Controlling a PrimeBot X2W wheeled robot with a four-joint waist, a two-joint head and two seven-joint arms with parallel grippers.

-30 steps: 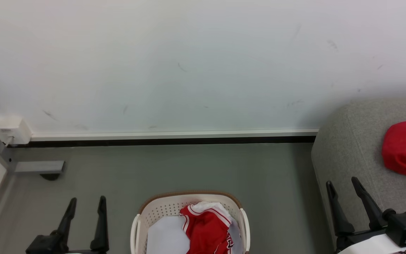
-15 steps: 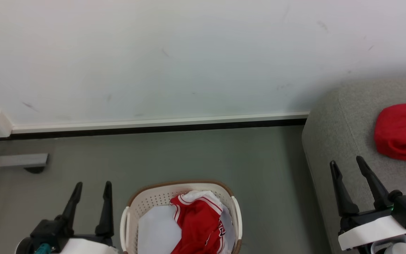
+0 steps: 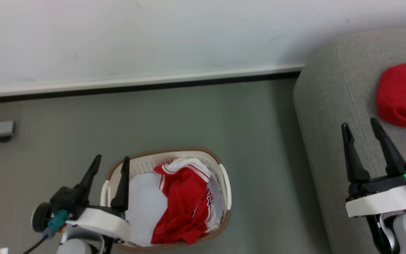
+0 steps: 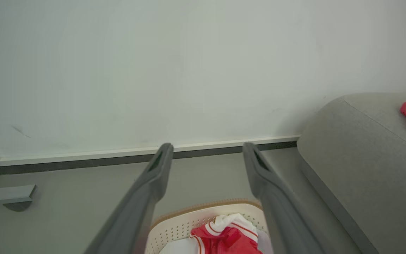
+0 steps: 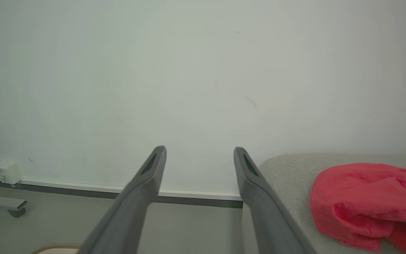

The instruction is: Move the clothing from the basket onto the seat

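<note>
A: Where's the clothing?
B: Split. The red jersey (image 3: 182, 197), with white striped trim, lies crumpled in the basket (image 3: 174, 152). It's in the right half, on top of a flat pale pad (image 3: 145, 208), and lettering shows on its right side. The plain red garment (image 3: 404, 93) is bunched on the seat (image 3: 333, 106), at the right edge of the head view.
A: Basket position?
B: Upright on the grey floor (image 3: 189, 116), left of the seat, bare floor between them. Behind it are the wall (image 3: 153, 35) and baseboard (image 3: 136, 83).
A: Left side?
B: The left gripper (image 3: 113, 158) is at the basket's left end, fingers apart, nothing between them. In the head view the inner finger overlaps the rim beside the left handle (image 3: 105, 193). Can't tell if it touches. The left wrist view looks past the tips at the wall, with the basket and jersey low between the fingers.
A: Right side?
B: The right gripper (image 3: 358, 122) is over the seat's near-left part, fingers apart, empty. The plain red garment is near the tips, up and to the right, not touching. In the right wrist view it lies right of the right-hand finger, clear of it.
A: Anything holding the jersey?
B: No. It lies loose in the basket.
</note>
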